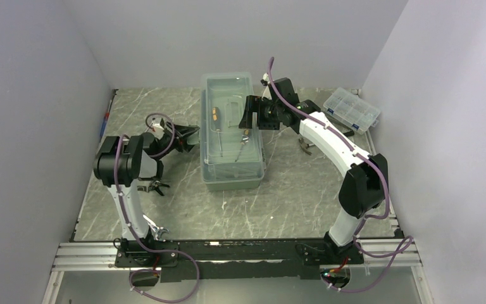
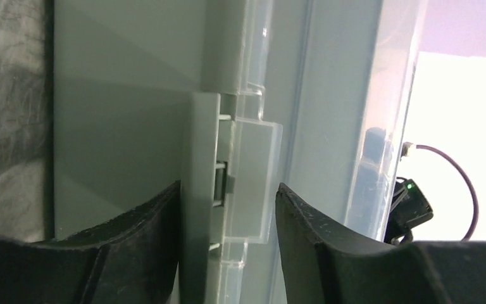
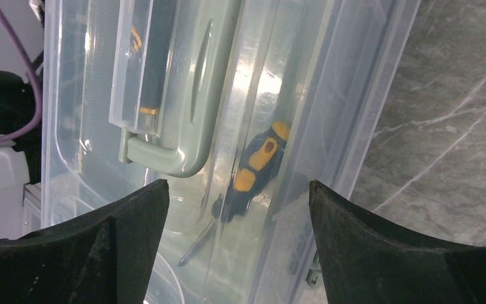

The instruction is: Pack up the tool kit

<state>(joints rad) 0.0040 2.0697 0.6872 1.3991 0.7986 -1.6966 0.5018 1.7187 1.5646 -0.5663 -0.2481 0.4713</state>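
Observation:
The sage-green toolbox [image 1: 233, 174] stands mid-table with its translucent lid [image 1: 228, 92] down. Through the lid I see the green handle [image 3: 186, 95] and a black-and-yellow screwdriver [image 3: 258, 166] inside. My left gripper [image 1: 190, 134] is at the box's left wall. In the left wrist view, the left gripper [image 2: 228, 190] straddles the green latch [image 2: 199, 158] and the lid's clear tab [image 2: 253, 180]. One finger rests against the latch, and a narrow gap separates the other from the tab. My right gripper [image 1: 248, 117] hovers over the lid's right side. In the right wrist view, the right gripper [image 3: 237, 187] is wide open and holds nothing.
A small clear organizer box [image 1: 352, 109] sits at the back right. Pliers [image 1: 305, 147] lie on the marble table under the right arm. Another hand tool [image 1: 153, 186] lies by the left arm, and a metal tool [image 1: 158, 231] by its base.

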